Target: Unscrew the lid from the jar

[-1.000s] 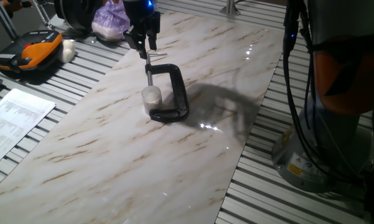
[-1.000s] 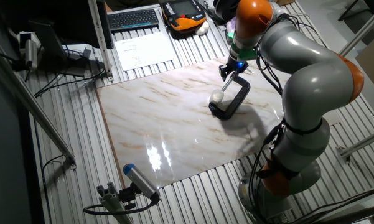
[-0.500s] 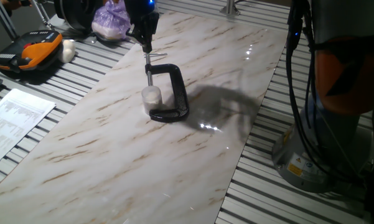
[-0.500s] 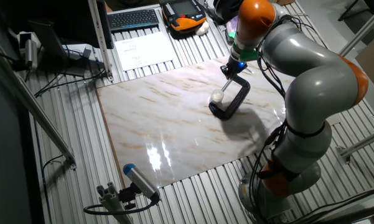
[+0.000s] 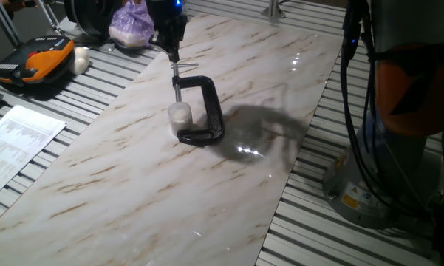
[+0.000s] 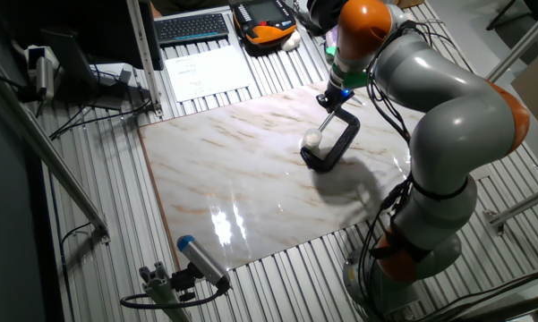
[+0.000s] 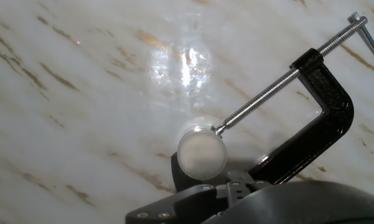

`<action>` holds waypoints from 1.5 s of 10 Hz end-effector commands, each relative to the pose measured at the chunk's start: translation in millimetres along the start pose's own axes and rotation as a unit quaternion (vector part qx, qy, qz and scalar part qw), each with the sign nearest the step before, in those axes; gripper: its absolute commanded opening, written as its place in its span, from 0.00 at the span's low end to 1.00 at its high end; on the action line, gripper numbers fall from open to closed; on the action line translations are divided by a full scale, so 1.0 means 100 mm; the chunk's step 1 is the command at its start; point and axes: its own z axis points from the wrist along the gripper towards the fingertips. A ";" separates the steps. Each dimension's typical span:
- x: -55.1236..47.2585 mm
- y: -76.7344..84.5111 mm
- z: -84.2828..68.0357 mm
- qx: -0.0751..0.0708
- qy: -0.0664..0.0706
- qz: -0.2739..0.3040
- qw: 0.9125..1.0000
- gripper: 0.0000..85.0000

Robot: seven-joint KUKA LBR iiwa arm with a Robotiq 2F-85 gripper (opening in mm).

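The tiny clear jar (image 5: pixel 179 117) stands on the marble slab, pinched between the screw tip and the lower end of the black C-clamp (image 5: pixel 211 103). Its whitish lid (image 5: pixel 179 108) sits on top. In the hand view the lid (image 7: pixel 201 152) is a pale disc at the end of the clamp's screw (image 7: pixel 267 93). My gripper (image 5: pixel 171 49) hangs above the clamp's screw handle, behind and above the jar, touching nothing. It is empty and shut. It also shows in the other fixed view (image 6: pixel 328 100), above the clamp (image 6: pixel 334 143) and the jar (image 6: pixel 312 139).
The marble slab (image 5: pixel 133 192) lies on a slatted table. An orange and black device (image 5: pixel 33 63), a purple bag (image 5: pixel 131 22) and a paper sheet (image 5: pixel 15 140) lie left of the slab. The arm's base (image 5: pixel 369 185) stands to the right.
The hand has closed above the clamp's handle: a second ago two spread fingers showed, now they are together. Jar and clamp have not moved.
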 end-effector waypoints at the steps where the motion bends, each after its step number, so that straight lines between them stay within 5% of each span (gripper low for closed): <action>1: -0.01 0.00 0.01 0.000 -0.002 0.001 1.000 0.00; 7: -0.16 0.05 0.31 -0.015 -0.006 0.017 1.000 0.00; 15: -0.20 0.08 0.40 -0.009 -0.001 0.018 1.000 0.00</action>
